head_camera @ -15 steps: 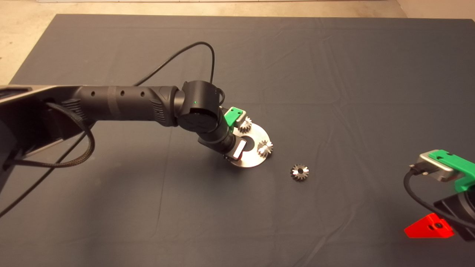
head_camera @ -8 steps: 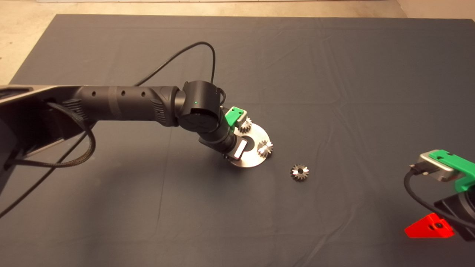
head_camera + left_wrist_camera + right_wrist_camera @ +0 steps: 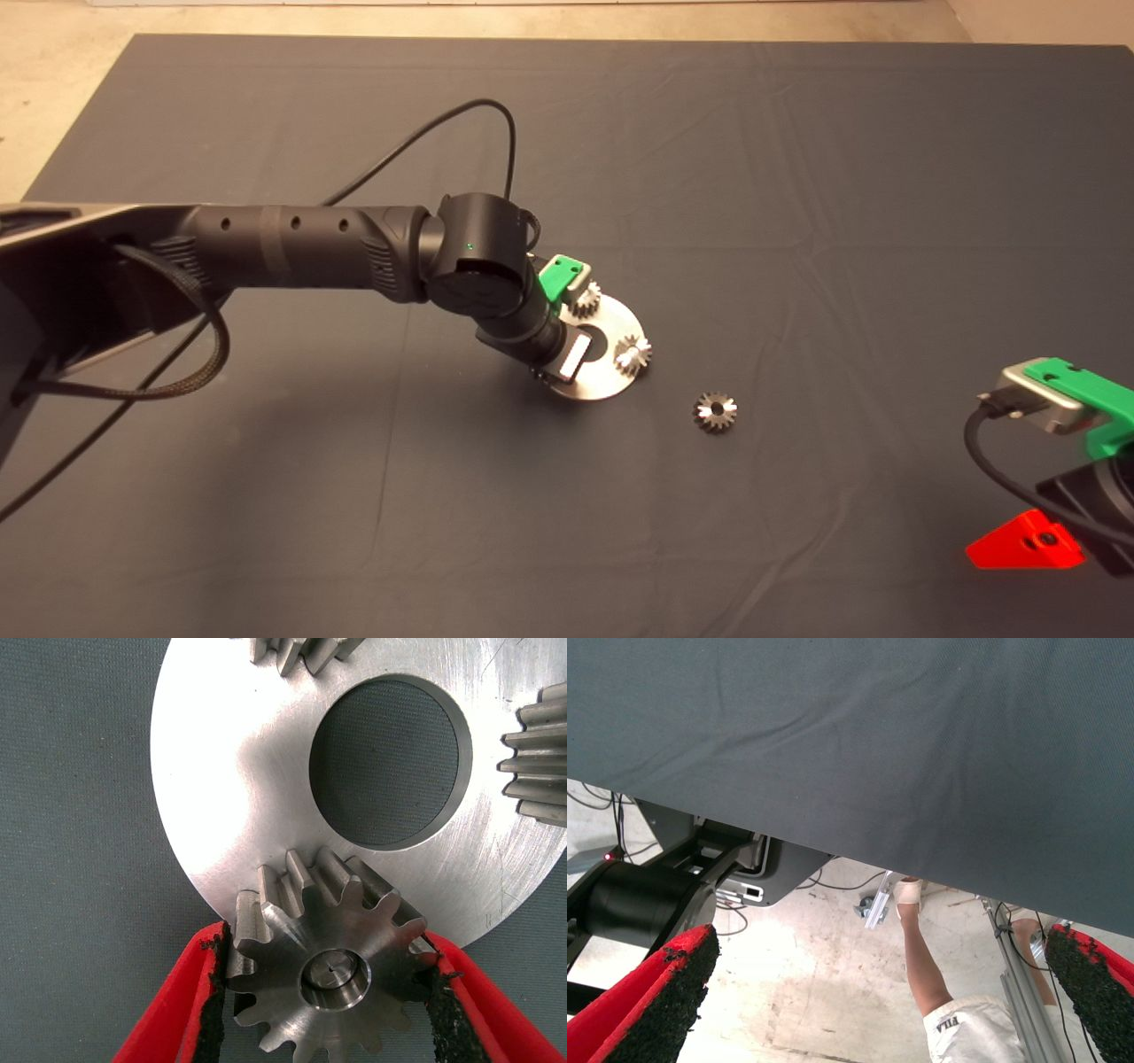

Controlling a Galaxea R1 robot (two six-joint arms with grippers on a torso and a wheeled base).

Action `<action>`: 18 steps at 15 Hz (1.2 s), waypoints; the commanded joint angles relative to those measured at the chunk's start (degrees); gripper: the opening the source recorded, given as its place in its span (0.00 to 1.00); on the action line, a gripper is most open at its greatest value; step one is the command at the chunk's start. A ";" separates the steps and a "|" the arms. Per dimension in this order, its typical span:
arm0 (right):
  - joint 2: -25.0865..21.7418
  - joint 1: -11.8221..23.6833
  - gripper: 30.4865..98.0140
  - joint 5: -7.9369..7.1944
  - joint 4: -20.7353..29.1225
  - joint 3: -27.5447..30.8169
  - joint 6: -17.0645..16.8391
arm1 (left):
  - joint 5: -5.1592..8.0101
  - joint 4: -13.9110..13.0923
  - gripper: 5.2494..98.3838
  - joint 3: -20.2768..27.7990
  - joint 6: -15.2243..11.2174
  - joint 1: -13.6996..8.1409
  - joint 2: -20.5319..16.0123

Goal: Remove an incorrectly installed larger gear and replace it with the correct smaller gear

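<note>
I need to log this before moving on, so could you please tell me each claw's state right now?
Left claw: shut on the smaller gear, at the plate edge.
Right claw: open, holding nothing, parked at the mat's lower right.

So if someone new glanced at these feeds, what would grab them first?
Probably the left claw mid-mat, its red fingers pressed against the smaller gear at the rim of a silver disc. Next, the lone larger gear on the mat right of the disc, and the right claw parked open at the lower right edge.
</note>
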 commanded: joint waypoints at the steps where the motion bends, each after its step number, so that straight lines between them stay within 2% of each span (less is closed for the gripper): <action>1: 0.04 0.61 1.00 -6.86 0.95 0.10 0.34 | 0.56 1.42 0.45 1.14 -0.26 -0.42 0.03; 6: 0.04 0.65 1.00 -6.86 0.95 0.15 0.34 | 0.56 1.45 0.42 0.99 -1.20 -0.42 -0.29; 13: -0.09 0.70 1.00 -6.86 0.95 0.14 0.34 | 0.61 1.54 0.38 2.46 -1.06 -0.42 -0.33; 17: -0.04 0.70 1.00 -6.77 0.95 0.10 0.34 | 0.56 1.19 0.36 2.72 -2.03 -0.94 -0.38; 18: -0.04 0.63 1.00 -6.79 0.95 0.10 0.34 | 0.56 1.10 0.36 2.81 -2.94 -1.19 -0.38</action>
